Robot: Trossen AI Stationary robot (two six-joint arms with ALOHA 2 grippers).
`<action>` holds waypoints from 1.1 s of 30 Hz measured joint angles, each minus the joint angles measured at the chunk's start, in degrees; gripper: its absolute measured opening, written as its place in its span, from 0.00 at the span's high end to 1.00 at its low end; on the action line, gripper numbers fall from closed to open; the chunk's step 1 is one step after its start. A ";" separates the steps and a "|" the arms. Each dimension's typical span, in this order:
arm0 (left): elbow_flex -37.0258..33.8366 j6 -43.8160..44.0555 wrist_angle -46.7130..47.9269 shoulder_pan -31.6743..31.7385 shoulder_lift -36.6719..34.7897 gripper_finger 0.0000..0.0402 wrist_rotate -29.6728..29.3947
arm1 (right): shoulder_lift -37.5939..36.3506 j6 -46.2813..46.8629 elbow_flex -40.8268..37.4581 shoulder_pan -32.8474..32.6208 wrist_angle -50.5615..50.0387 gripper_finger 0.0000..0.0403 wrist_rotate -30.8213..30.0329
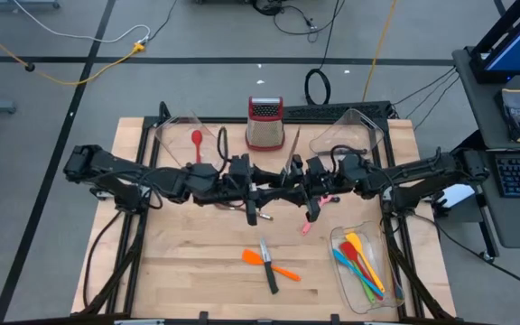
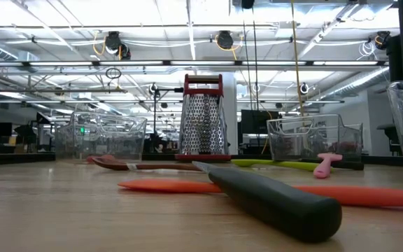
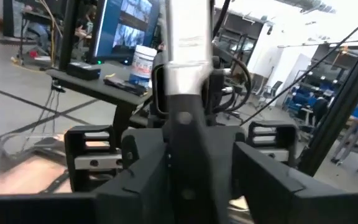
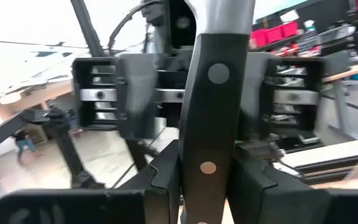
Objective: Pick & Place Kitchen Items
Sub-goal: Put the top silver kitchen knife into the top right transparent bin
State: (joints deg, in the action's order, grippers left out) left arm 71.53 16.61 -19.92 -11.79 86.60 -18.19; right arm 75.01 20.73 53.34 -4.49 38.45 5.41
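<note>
front right of the counter (image 1: 197,271): a clear plastic bin (image 1: 382,236), oblong, holding a bundle of utensils (image 1: 361,264) in yellow, red, orange, green and blue, lying lengthwise. at the back edge are two more clear bins, a left one (image 1: 177,131) and a right one (image 1: 355,131); no contents can be made out in the right one. a red spoon (image 1: 196,144) lies inside the back left bin. a steel box grater (image 1: 264,122) with a red top stands upright between the two back bins.

both arms reach in level from the sides and meet nose to nose above the middle of the counter. the right tool (image 4: 207,180) is pinching the black, riveted handle of a held knife (image 4: 213,124), which runs upright between its pads. the left tool (image 3: 188,186) faces it with the same knife's steel blade rising in front; whether it grips or has let go cannot be told.

loose on the counter, nearer the front: an orange spatula (image 1: 283,269), flat and smooth, with a second black-handled knife (image 1: 268,271) lying across it and touching it. a pink utensil (image 1: 310,224) lies below the right tool. from counter height a yellow-green utensil (image 2: 271,164) and a brown spoon (image 2: 117,163) show lying flat in front of the grater. the counter is pale wood planking with a dark frame.
</note>
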 joint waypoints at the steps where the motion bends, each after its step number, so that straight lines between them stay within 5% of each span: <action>1: 0.00 -0.24 0.61 0.00 -0.49 0.50 -0.67 | -0.34 -0.08 0.00 0.06 -0.48 0.80 -0.56; 9: -0.04 -1.59 13.33 0.64 -7.25 0.35 -5.59 | -0.51 -0.15 0.02 1.62 -1.04 0.80 -3.75; 17: -0.02 -1.51 31.50 2.90 -12.56 0.38 -13.79 | -0.51 -0.74 0.02 8.58 -6.08 0.80 -7.48; 24: -0.18 -1.27 41.03 9.46 -13.36 0.46 -11.08 | -0.51 -4.09 0.02 18.88 -17.30 0.80 -8.40; 33: -5.79 -4.26 38.28 20.81 -14.65 0.57 1.83 | -0.51 -7.15 0.02 28.49 -27.16 0.80 -8.22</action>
State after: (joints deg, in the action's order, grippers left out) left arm 65.74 12.35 18.35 9.02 71.94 -16.36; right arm 74.50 13.59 53.36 24.00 11.29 -2.81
